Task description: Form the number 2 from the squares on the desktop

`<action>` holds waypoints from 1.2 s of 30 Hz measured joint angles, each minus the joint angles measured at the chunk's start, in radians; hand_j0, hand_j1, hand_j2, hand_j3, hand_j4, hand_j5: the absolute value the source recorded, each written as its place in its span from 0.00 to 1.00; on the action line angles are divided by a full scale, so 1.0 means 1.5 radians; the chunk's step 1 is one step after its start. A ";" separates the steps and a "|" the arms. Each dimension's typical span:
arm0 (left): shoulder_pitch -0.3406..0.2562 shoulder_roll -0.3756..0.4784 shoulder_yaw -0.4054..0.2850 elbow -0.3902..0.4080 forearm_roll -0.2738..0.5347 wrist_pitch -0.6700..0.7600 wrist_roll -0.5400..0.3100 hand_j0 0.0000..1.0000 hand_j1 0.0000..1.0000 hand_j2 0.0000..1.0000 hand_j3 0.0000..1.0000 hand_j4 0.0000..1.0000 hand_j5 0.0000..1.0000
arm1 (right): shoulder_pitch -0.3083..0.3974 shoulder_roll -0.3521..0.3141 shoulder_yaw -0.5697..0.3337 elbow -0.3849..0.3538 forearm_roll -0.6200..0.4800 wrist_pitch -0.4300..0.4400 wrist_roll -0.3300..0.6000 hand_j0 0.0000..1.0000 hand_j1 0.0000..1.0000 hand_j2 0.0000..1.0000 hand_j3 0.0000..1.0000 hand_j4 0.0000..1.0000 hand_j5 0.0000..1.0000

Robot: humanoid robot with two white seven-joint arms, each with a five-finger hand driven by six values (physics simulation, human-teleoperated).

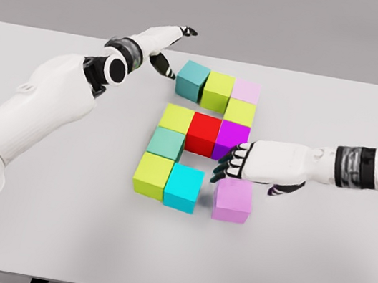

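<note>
Squares (200, 140): eleven matte coloured cubes grouped mid-frame on the grey worktop (29, 231), ten touching in a stepped figure. Lilac cube (232, 200) at lower right, apart from the cyan cube (183, 188). Right hand (240, 161) just above the lilac cube, fingers loosely curled, holding nothing. Left hand (167, 47) upper centre-left, fingers spread, thumb near the teal cube (192, 80).

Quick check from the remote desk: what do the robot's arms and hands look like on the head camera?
Both arms have smooth white shells with black joints. The left arm carries a round black disc and a dark ribbed band at the wrist. The right arm shows a similar black-and-grey ribbed wrist band. The left hand and right hand are white with five black-tipped fingers. No loose cables or markings visible.
</note>
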 measured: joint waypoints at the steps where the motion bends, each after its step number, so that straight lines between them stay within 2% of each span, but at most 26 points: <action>1: 0.000 0.000 0.000 0.000 0.000 0.000 0.000 0.95 0.95 0.95 0.95 0.95 0.95 | 0.000 -0.004 -0.009 0.002 -0.001 0.000 0.000 1.00 1.00 1.00 1.00 1.00 1.00; 6: 0.001 -0.001 0.000 -0.001 0.000 -0.002 0.000 0.96 0.96 0.96 0.96 0.96 0.96 | 0.005 -0.036 -0.038 0.010 -0.001 0.000 0.000 1.00 1.00 1.00 1.00 1.00 1.00; 11: 0.001 0.001 0.000 -0.002 0.000 -0.019 0.000 0.96 0.96 0.96 0.96 0.96 0.96 | 0.014 -0.077 -0.041 0.012 0.000 0.000 0.000 1.00 1.00 1.00 1.00 1.00 1.00; 15: 0.004 0.005 0.000 -0.022 0.000 -0.033 -0.001 0.96 0.96 0.96 0.96 0.96 0.96 | 0.024 -0.095 -0.038 0.012 0.001 0.000 0.000 1.00 1.00 1.00 1.00 1.00 1.00; 19: 0.005 0.010 0.002 -0.033 0.004 -0.036 -0.001 1.00 1.00 1.00 1.00 1.00 1.00 | 0.040 -0.106 -0.036 0.012 0.002 0.000 0.000 1.00 1.00 1.00 1.00 1.00 1.00; 26: 0.005 0.031 0.001 -0.034 0.006 -0.037 -0.008 1.00 1.00 1.00 1.00 1.00 1.00 | 0.046 -0.109 -0.025 0.012 0.022 0.000 0.000 1.00 1.00 1.00 1.00 1.00 1.00; 27: 0.000 0.039 0.000 -0.033 0.006 -0.034 -0.021 1.00 1.00 1.00 1.00 1.00 1.00 | 0.046 -0.108 -0.020 0.012 0.029 0.000 0.000 1.00 1.00 1.00 1.00 1.00 1.00; 31: -0.030 0.085 -0.001 -0.033 0.002 0.002 -0.161 1.00 1.00 1.00 1.00 1.00 1.00 | 0.051 -0.109 -0.011 0.012 0.061 0.000 0.000 1.00 1.00 1.00 1.00 1.00 1.00; 33: -0.031 0.102 -0.003 -0.034 -0.013 0.018 -0.233 1.00 1.00 1.00 1.00 1.00 1.00 | 0.052 -0.110 -0.008 0.011 0.069 0.000 0.000 1.00 1.00 1.00 1.00 1.00 1.00; 36: -0.031 0.112 -0.004 -0.036 -0.040 0.025 -0.295 1.00 1.00 1.00 1.00 1.00 1.00 | 0.051 -0.109 0.002 0.004 0.074 0.000 0.000 1.00 1.00 1.00 1.00 1.00 1.00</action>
